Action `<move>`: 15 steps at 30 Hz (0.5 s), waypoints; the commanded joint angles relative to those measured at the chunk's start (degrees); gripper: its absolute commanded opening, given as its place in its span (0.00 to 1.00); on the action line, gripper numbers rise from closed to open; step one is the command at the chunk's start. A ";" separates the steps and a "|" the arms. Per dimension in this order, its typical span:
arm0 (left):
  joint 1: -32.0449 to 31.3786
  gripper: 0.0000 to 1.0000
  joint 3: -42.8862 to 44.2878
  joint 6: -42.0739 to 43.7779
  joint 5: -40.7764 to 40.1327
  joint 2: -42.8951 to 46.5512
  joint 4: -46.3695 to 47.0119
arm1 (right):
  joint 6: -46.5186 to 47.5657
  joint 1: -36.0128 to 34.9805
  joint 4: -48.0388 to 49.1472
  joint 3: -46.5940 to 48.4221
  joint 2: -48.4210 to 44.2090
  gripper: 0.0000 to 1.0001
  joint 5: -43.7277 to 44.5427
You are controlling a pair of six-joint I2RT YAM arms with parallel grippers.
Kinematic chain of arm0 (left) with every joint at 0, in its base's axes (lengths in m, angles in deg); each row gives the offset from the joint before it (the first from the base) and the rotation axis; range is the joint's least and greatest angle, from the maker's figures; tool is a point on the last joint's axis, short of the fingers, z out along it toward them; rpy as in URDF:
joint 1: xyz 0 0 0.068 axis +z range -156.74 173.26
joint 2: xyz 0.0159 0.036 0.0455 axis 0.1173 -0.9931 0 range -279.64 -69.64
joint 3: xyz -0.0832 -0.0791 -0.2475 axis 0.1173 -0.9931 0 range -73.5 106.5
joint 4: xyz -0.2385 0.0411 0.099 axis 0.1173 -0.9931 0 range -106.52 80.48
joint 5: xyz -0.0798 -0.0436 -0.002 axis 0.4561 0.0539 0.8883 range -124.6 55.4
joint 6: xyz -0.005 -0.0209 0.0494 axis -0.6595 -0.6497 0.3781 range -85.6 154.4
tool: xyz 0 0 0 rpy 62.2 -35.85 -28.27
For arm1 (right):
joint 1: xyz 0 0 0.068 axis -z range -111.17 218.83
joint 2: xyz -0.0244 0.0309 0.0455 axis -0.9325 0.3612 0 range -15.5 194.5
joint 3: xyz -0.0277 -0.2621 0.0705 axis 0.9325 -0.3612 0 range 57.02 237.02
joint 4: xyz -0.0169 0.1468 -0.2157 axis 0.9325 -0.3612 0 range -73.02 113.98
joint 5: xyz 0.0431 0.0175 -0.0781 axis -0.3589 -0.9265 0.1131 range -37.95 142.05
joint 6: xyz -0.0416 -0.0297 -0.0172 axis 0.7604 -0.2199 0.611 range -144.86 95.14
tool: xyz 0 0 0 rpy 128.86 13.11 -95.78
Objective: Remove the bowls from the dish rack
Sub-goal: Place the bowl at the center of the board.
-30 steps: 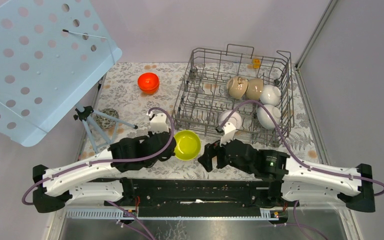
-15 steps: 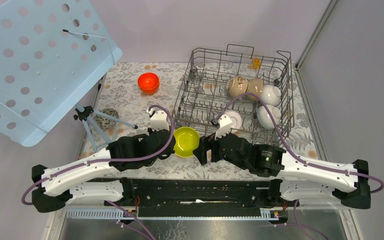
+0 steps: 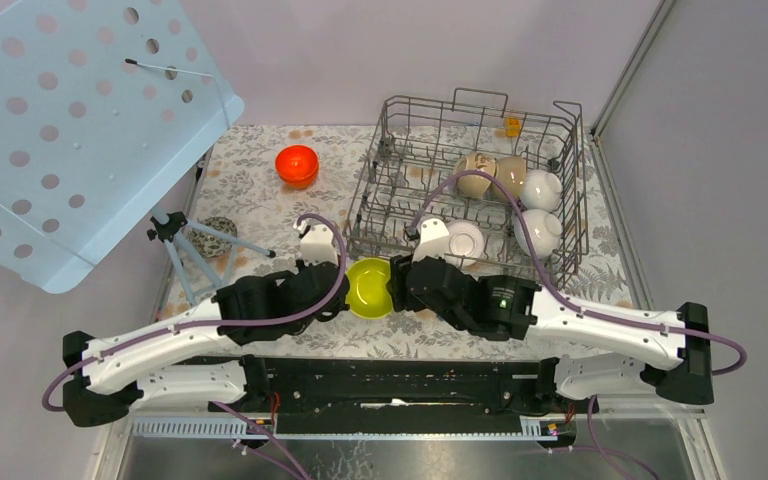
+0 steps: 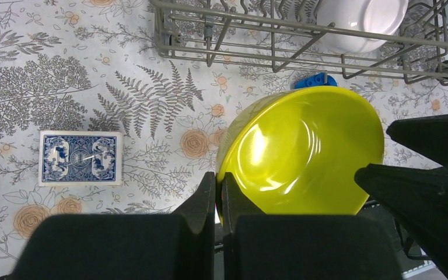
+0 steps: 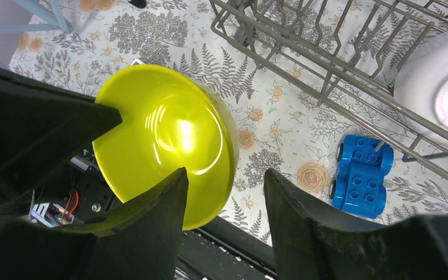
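Yellow-green bowl (image 3: 368,288) | left claw (image 4: 217,192) pinching its rim as before | right claw (image 5: 224,175) has slid in, jaws apart, straddling opposite rim

I see 1 blue toy car (image 5: 361,176) on the fern-print counter (image 3: 250,200), 1 blue-backed playing card (image 4: 80,157) face down apart from it, a small tripod (image 3: 167,228) with a speckled ball (image 3: 218,237) just beside it, and a pale blue perforated panel (image 3: 70,130) tilted at far left.
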 commanded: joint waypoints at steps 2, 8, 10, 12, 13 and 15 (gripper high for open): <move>0.13 0.00 -0.21 -0.87 0.42 2.28 3.50 | -1.83 -0.14 -3.62 5.03 4.15 0.57 4.44; 0.13 0.00 -0.99 -1.25 0.68 3.53 3.54 | -1.88 -0.14 -5.10 6.29 6.80 0.48 5.48; 0.11 0.00 -1.30 -1.45 0.76 3.90 3.46 | -1.86 -0.15 -5.21 6.36 7.30 0.43 5.49; 0.13 0.00 -1.57 -1.50 0.71 4.03 3.48 | -1.83 -0.17 -4.46 5.81 6.87 0.34 5.43; 0.13 0.00 -1.61 -1.50 0.70 4.02 3.48 | -1.81 -0.16 -4.23 5.71 6.61 0.30 5.41; 0.09 0.00 -1.62 -1.48 0.74 4.07 3.48 | -1.36 -0.15 -4.10 6.14 6.37 0.21 5.07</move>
